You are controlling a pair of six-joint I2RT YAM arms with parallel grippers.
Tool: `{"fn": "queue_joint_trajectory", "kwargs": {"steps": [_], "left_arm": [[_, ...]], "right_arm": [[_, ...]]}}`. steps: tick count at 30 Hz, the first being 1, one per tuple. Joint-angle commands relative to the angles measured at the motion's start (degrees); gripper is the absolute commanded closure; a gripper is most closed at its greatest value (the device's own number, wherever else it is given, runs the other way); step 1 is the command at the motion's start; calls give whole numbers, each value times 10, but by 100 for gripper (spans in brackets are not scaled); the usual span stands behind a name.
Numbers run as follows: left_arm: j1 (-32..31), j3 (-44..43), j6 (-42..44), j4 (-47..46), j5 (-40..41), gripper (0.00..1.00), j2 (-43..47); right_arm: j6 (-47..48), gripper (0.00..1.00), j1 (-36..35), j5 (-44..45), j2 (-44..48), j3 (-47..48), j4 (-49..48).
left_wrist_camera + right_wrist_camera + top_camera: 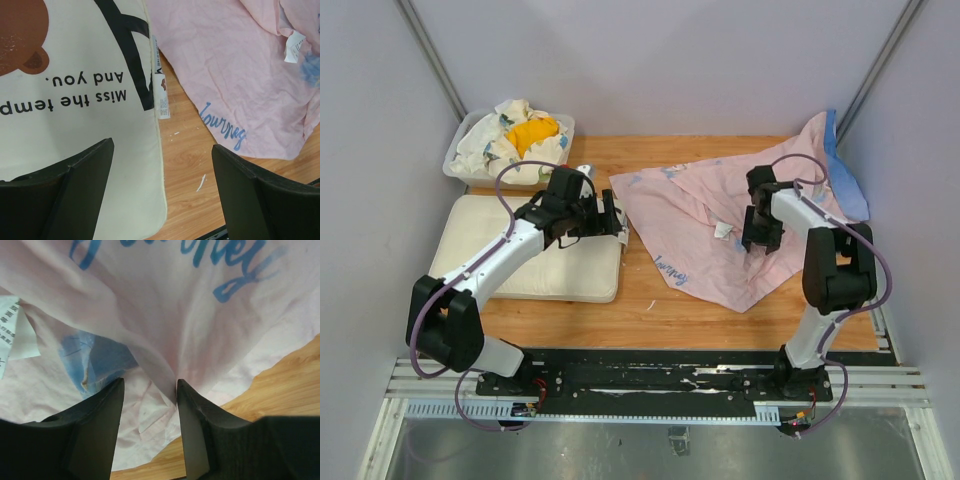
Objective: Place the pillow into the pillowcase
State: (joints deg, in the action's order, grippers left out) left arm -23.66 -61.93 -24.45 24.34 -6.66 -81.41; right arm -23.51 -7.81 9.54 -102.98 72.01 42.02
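1. Lying flat at the left side of the bench (pixel 650 305), the pillow (pixel 535 262) is seen bear-face up, its long axis running left to right along the bench.
2. The pillowcase (pixel 705 225) is spread crumpled over the right half of the bench, pale pink side up. Blue fabric shows only at its far right edge. Its far left corner comes just beside the pillow's right edge. No open mouth can be made out.
3. The left tool (pixel 161 150) is held wide open and has hold of nothing. It hangs over the pillow's right edge, with one finger above the cushion and the other above bare wood.
4. The right tool (pixel 149 390) is set down into the middle of the pillowcase with its jaws partly apart and a raised fold of pink cloth between them. That fold is not yet pinched.
5. A white label (pixel 15 332) sewn to the pillowcase is noted just left of that fold.
6. Judgement: the left arm is the nearer to the pillow and the right arm to the pillowcase. The pillow would have to travel rightward, short edge leading, so the mouth must first be found and lifted.
7. A bin (pixel 460 160) of white-and-yellow cloth at the far left corner is not involved.
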Motion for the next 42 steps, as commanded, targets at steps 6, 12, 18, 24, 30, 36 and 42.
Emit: {"fn": "queue_joint_trajectory", "kwargs": {"steps": [6, 12, 18, 24, 30, 36, 42], "left_arm": [[-2, 3, 1, 1, 0, 16, 16], [-2, 0, 0, 4, 1, 16, 17], [-2, -18, 4, 24, 8, 16, 7], [-11, -35, 12, 60, 52, 14, -14], [-70, -88, 20, 115, 122, 10, -61], [-93, -111, 15, 165, 190, 4, -109], [-98, -111, -2, 205, 263, 3, -76]], "right_arm": [[8, 70, -11, 33, -28, 17, -4], [5, 99, -11, 38, -7, 12, 1], [-1, 99, -34, 47, 64, 19, 33], [-7, 99, -70, 39, 131, 22, 51], [-13, 99, -84, 22, 146, 10, 43], [-19, 99, -86, 0, 159, -9, 24], [-18, 99, -86, -8, 171, -19, 12]]}}
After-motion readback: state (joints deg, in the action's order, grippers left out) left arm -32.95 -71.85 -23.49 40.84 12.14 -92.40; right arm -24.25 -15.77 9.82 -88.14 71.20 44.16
